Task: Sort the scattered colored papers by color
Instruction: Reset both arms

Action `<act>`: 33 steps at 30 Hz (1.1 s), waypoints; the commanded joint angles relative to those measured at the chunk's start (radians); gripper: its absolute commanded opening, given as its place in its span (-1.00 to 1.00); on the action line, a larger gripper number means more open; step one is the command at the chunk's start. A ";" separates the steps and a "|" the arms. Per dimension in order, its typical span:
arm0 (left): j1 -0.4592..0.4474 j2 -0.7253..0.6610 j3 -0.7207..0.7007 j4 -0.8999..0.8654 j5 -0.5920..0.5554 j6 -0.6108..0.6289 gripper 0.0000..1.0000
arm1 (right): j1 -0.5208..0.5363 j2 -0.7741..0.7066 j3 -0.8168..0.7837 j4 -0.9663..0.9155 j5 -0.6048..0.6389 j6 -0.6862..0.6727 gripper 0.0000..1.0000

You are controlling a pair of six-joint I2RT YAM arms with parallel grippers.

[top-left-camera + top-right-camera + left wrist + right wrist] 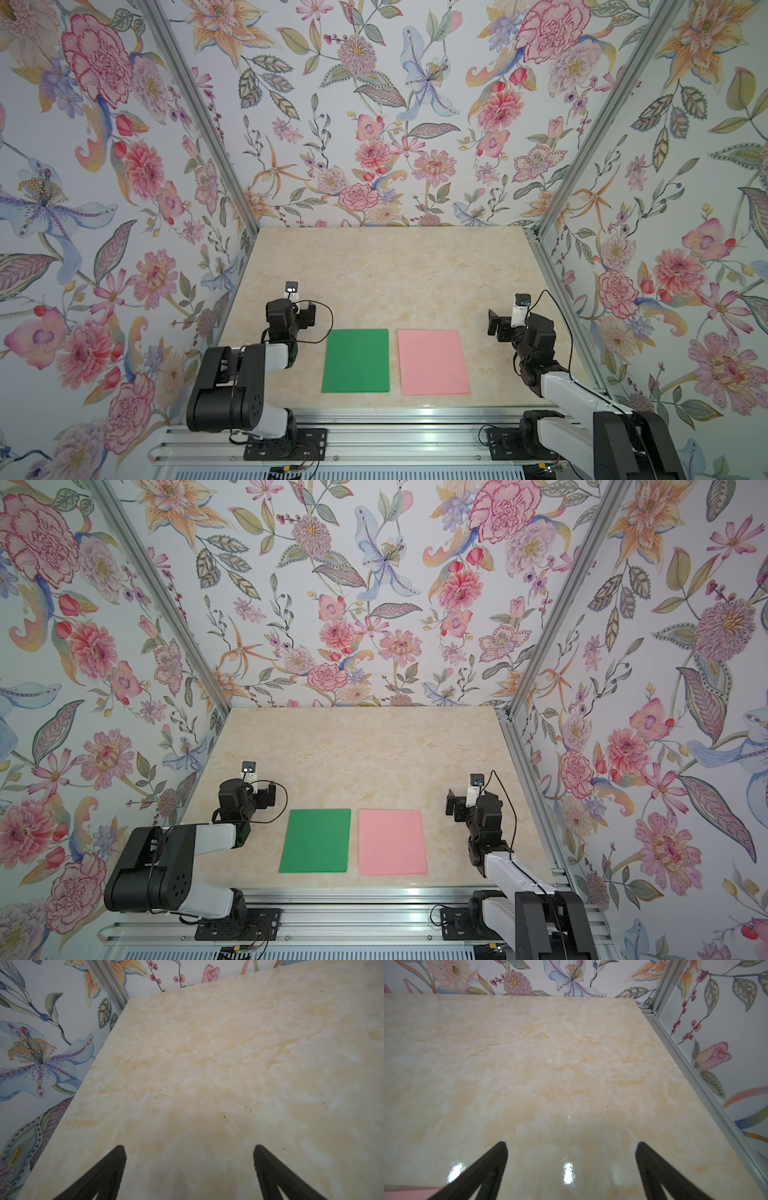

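In both top views the colored papers lie in two neat rectangles near the table's front edge. The green papers (pixel 356 360) (pixel 316 840) are on the left and the pink papers (pixel 432 361) (pixel 392 841) on the right, with a narrow strip of table between them. My left gripper (pixel 308 314) (pixel 190 1151) hovers left of the green papers, open and empty over bare table. My right gripper (pixel 496 322) (pixel 571 1148) hovers right of the pink papers, also open and empty. A corner of the pink papers (pixel 404 1193) shows in the right wrist view.
The marbled beige table (pixel 395 270) is walled on three sides by flowered wallpaper (pixel 374 124), with aluminium posts (pixel 199 112) at the back corners. A metal rail (pixel 395 440) along the front carries both arm bases.
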 commanded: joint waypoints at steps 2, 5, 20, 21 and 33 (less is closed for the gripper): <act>0.005 0.005 -0.020 0.123 0.136 -0.007 0.97 | -0.017 0.122 -0.022 0.343 -0.047 -0.061 0.99; 0.000 0.011 -0.019 0.123 0.136 -0.002 0.97 | -0.022 0.263 0.020 0.420 -0.142 -0.051 1.00; -0.056 0.042 -0.049 0.195 0.037 0.032 0.97 | -0.021 0.397 0.124 0.353 -0.037 -0.012 1.00; -0.056 0.042 -0.049 0.194 0.038 0.031 0.97 | -0.021 0.396 0.124 0.351 -0.035 -0.013 1.00; -0.054 0.044 -0.047 0.193 0.039 0.029 0.97 | -0.021 0.397 0.124 0.351 -0.036 -0.012 1.00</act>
